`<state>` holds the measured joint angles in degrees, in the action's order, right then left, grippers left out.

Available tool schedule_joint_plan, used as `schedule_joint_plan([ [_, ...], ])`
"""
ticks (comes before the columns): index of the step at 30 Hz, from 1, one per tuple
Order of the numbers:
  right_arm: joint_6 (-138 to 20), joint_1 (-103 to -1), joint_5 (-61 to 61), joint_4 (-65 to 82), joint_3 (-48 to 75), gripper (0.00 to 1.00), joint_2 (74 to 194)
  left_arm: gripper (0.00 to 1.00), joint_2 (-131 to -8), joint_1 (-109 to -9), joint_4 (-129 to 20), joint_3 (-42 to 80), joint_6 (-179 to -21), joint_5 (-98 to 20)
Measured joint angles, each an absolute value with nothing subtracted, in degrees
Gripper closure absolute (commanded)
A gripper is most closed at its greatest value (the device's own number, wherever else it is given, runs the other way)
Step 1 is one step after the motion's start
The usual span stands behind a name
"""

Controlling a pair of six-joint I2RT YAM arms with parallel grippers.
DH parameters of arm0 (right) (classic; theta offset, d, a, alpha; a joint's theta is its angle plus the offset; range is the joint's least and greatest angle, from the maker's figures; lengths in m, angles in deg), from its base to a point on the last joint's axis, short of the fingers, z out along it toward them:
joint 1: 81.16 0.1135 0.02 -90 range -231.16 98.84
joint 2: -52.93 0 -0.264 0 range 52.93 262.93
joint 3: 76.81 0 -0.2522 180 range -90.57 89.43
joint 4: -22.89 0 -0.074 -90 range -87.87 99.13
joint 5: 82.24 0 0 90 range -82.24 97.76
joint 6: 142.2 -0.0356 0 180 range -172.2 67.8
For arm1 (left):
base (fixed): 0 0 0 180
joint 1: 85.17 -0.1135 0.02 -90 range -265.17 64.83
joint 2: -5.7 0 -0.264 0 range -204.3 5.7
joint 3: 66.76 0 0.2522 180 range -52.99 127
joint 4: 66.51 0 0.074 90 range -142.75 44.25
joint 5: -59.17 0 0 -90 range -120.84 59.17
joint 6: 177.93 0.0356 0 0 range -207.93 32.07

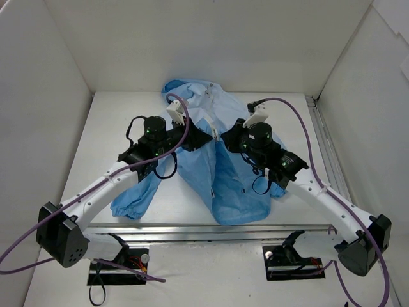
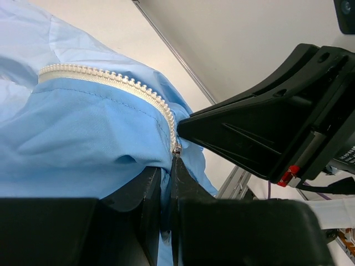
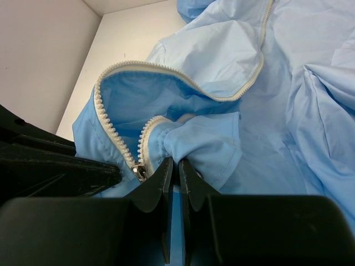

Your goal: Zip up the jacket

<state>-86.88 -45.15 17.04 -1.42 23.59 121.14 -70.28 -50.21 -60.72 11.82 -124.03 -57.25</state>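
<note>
White table (image 1: 128,109) and white walls (image 1: 211,38) surround the crumpled jacket (image 1: 220,185).

- The jacket (image 1: 220,182) is spread over the middle of the bench (image 1: 108,128), from the back wall (image 1: 211,38) nearly to the near edge.
- The left tool (image 1: 208,137) and right tool (image 1: 226,142) crowd together at the zipper (image 1: 214,130), with almost no gap between them.
- Bare bench lies open on either side of the fabric.
- Side walls and a rail (image 1: 323,141) at the right hem in the space.
</note>
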Motion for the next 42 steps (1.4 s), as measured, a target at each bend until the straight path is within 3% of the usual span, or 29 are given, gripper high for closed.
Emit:
schedule_joint_plan([
  [42, -89.76, -45.22, 18.0, -13.79, 13.86, 1.0, 124.55, 1.0, -72.6, -43.83, -51.71, 17.61, -115.46, -44.51],
])
